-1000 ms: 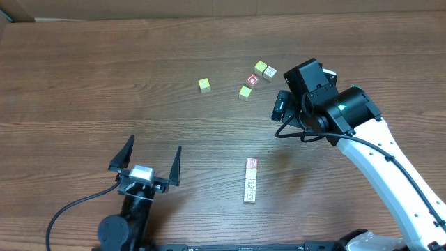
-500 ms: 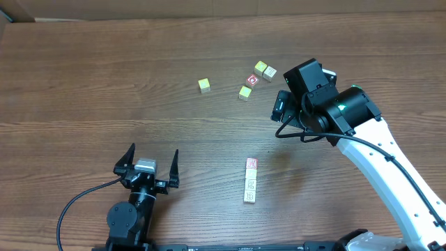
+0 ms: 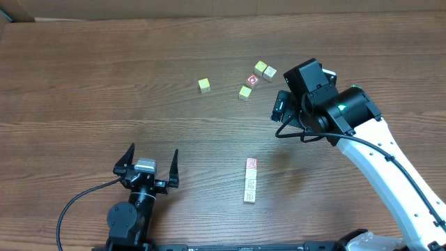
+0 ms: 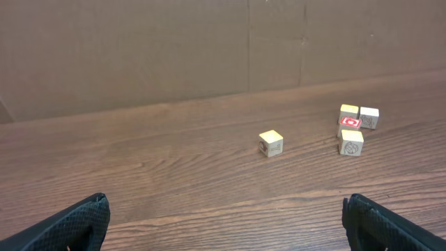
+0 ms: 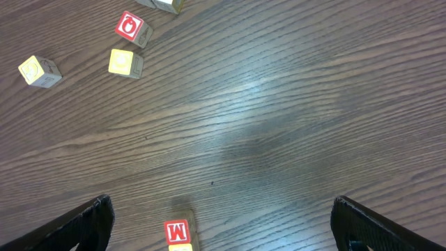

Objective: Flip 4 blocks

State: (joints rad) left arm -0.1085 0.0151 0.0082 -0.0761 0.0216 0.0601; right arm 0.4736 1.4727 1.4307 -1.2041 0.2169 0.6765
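Note:
The blocks (image 3: pixel 251 180) lie in a short row of tiny cream cubes on the wood table, front of centre, a red-faced cube at the far end. In the right wrist view only that end shows, a red M block (image 5: pixel 176 233) at the bottom edge. My right gripper (image 5: pixel 221 208) hangs open above bare table just beyond the row, its wrist (image 3: pixel 306 87) to the right of the loose cubes. My left gripper (image 3: pixel 152 159) stands open near the front left, well left of the row. The left wrist view does not show the row.
Loose cubes lie at the back: a lone yellow-topped one (image 3: pixel 203 85), another (image 3: pixel 245 92), a red cube with a white ring (image 3: pixel 253 80) and a touching pair (image 3: pixel 265 70). A brown cardboard wall (image 4: pixel 209 49) closes the table's far side.
The left gripper has swung down and pulled back a little toward its base, then held still. The right arm and all the cubes have not moved.

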